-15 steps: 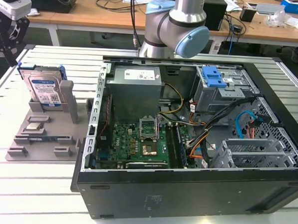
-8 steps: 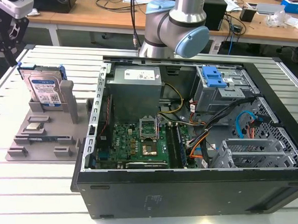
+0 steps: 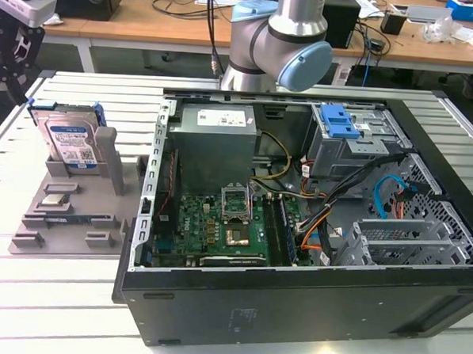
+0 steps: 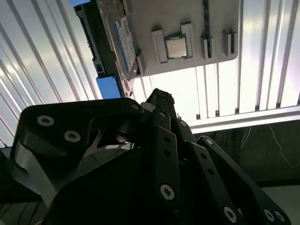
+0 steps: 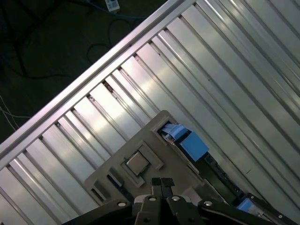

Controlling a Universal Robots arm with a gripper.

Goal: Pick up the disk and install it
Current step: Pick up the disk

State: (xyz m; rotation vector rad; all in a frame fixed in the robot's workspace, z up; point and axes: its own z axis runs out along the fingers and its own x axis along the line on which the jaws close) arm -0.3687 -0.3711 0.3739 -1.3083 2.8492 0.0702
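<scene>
Worktop (image 3: 56,294) held the disk (image 3: 70,140) racked at nine o'clock of the case (image 3: 293,311). The tool (image 5: 161,182) hovered closed and empty, so this looked like the approach step, and a grasp would need it opened.

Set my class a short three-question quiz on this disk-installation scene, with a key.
1. True or false: the disk already sits inside the case.
2. What lies flat on the grey holder near the disk? A) a chip B) a screwdriver C) a fan
3. Fill the gap: the gripper holds ___.
Key: 1 false, the disk stands in the holder, outside the case. 2 A. 3 nothing.
</scene>
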